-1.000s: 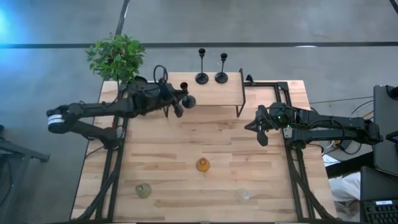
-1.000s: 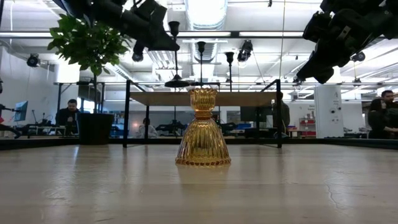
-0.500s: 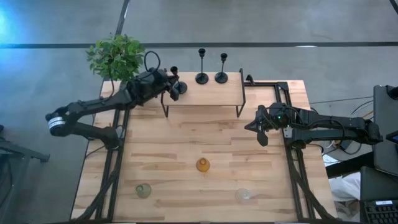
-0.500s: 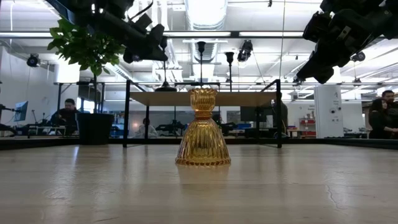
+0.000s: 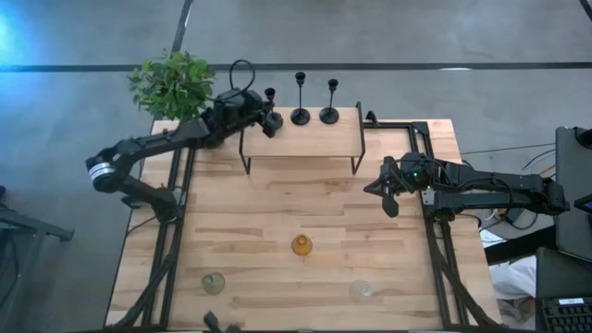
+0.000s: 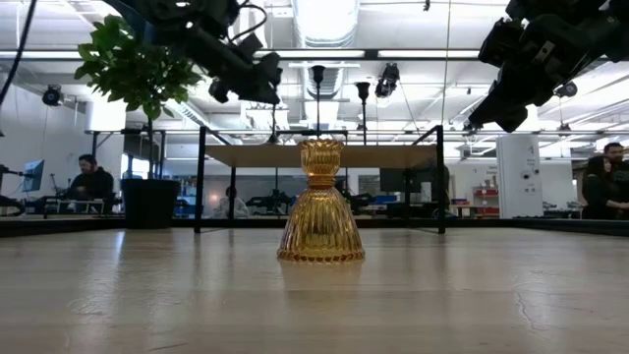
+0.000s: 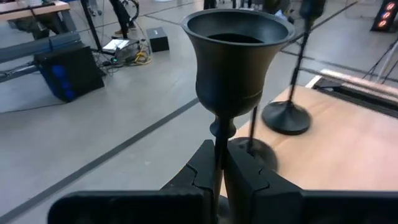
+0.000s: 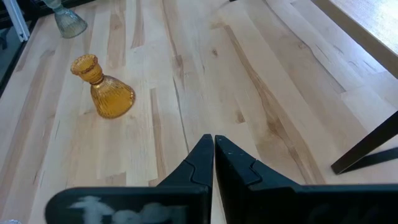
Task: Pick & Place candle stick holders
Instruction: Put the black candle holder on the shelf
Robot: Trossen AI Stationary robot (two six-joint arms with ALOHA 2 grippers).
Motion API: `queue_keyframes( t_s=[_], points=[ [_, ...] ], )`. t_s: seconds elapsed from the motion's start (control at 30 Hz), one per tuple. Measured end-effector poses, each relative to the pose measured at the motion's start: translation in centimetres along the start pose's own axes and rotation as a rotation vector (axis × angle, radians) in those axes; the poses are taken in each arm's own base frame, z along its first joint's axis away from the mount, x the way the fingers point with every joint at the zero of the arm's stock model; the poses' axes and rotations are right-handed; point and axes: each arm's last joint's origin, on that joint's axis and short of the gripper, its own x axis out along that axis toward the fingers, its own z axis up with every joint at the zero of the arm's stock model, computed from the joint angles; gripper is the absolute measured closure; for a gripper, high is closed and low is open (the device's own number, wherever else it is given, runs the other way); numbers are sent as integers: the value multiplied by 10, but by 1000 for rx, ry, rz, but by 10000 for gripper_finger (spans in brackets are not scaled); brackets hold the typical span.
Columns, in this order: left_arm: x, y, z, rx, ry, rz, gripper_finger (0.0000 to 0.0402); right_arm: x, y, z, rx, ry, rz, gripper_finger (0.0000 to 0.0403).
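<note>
One candle stick holder [image 7: 237,59] stands clamped by its stem in the left gripper [image 7: 219,167], beside two others [image 5: 314,99].

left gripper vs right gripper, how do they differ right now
The left gripper is shut on a candle stick holder, its fingers clamping the thin stem over the raised shelf. The right gripper is shut on nothing, hanging above bare table. Both are dark and two-fingered.

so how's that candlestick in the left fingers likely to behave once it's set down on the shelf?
Probably rigid: the candlestick looks like solid black metal. Likely tippy, since a thin stem carries a wide cup. The left gripper pinches only the stem, so it may swing or slip if jolted.
</note>
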Motion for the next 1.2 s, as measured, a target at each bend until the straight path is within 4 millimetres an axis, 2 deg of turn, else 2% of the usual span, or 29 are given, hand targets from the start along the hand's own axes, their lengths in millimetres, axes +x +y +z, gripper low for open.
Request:
queue_keyframes(
  t_s=[0.37,1.0,1.2],
  points=[
    [7,17,-3,-71,19,63,383,0,0,0,0,0,0,390],
    [8,22,-4,-99,8,103,383,0,0,0,0,0,0,390],
    [10,20,-3,-121,-17,63,383,0,0,0,0,0,0,390]
  ],
)
